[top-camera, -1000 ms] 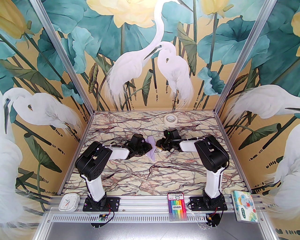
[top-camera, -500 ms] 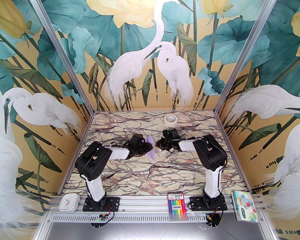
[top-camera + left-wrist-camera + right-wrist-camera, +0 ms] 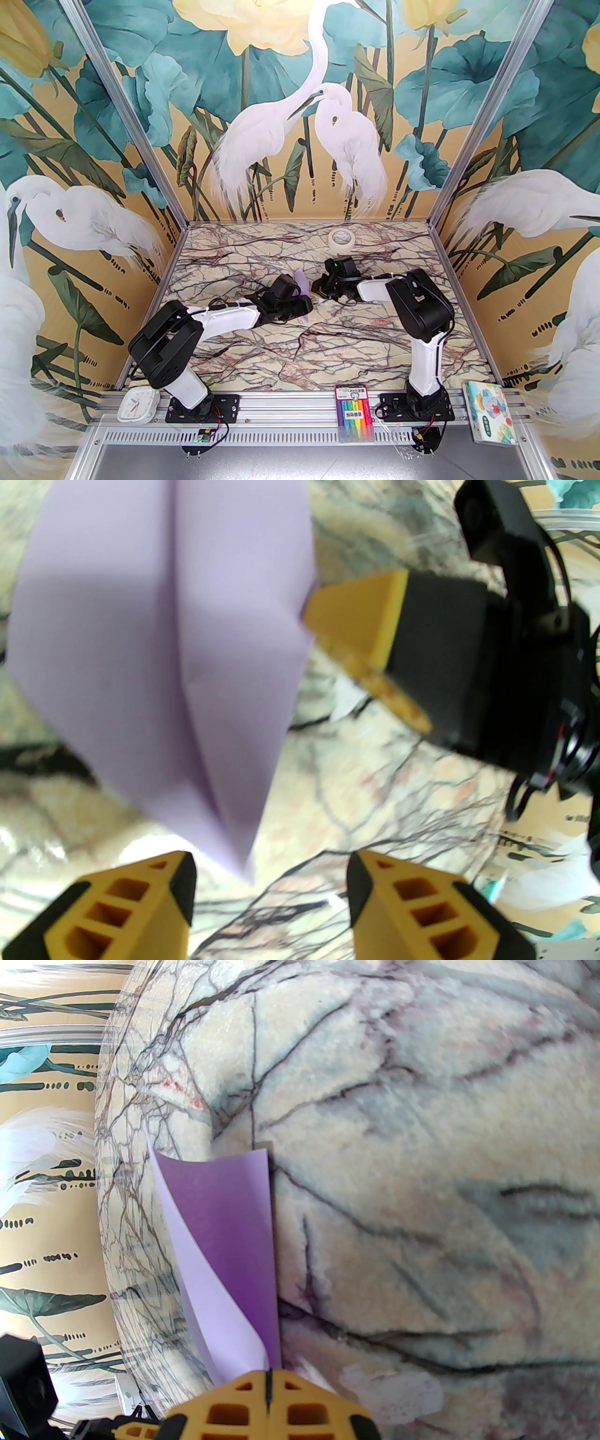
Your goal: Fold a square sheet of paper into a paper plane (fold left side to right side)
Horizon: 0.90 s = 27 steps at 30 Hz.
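The square sheet of paper is folded into a slim, pointed lavender paper plane (image 3: 302, 282) with a centre ridge, at the middle of the marble table. My right gripper (image 3: 315, 291) is shut on its right edge. In the right wrist view the paper (image 3: 225, 1241) curls up out of the closed gripper (image 3: 269, 1379). In the left wrist view the plane (image 3: 154, 667) hangs tip-down with the right fingers (image 3: 361, 616) pinching its side. My left gripper (image 3: 272, 873) is open just short of the tip, with nothing between its fingers. From above, the left gripper (image 3: 307, 305) lies low in front of the plane.
A white tape roll (image 3: 341, 239) lies at the back of the table (image 3: 262, 356). On the near rail sit a small white clock (image 3: 137, 404), a marker pack (image 3: 355, 412) and a colourful tissue pack (image 3: 491, 412). Painted walls close in three sides.
My left gripper opened, let go of the plane and drew back and lower, nearer the front. My right gripper closed on the plane's right edge and stayed put.
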### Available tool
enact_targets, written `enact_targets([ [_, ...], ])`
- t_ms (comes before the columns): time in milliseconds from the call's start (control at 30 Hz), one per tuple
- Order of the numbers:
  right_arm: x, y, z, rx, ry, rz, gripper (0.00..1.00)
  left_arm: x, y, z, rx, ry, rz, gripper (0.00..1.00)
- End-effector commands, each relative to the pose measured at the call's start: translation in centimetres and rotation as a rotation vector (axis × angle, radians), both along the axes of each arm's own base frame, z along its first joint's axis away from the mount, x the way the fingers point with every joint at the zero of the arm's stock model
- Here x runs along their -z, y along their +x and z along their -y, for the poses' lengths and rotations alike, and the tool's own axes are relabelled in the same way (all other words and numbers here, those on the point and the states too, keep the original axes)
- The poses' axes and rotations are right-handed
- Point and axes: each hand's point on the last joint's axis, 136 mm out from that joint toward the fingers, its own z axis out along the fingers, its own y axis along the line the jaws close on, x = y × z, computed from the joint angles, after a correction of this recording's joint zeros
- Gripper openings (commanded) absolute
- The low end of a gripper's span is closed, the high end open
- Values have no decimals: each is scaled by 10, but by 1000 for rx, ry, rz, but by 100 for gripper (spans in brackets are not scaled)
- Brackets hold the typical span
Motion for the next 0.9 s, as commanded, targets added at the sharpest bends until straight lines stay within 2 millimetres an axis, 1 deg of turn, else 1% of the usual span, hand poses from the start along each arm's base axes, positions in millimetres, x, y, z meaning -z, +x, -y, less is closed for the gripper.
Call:
enact_targets([
  [0,3,3,-2,-6,9,15,0,15,-12,-17,1,117,-11,53],
  [167,4,1,-1,-5,9,6,0,22,-10,-10,15,142,-11,43],
  [367,4,0,-1,-11,6,6,0,30,-10,-4,41,173,-18,40],
  [400,4,0,-1,-11,6,6,0,31,-11,-6,38,183,-22,37],
  [433,3,0,-1,-11,8,8,0,33,-11,-8,32,195,-27,36],
  [533,4,-1,-2,-12,6,4,0,34,-11,-10,29,210,-26,36],
  [633,4,-1,-2,-13,6,5,0,34,-10,-8,34,206,-25,36],
  [700,4,-1,-2,-13,6,3,0,38,-10,-9,33,222,-37,35],
  [867,3,-1,-3,-19,0,3,0,45,-11,-14,25,259,-61,27],
])
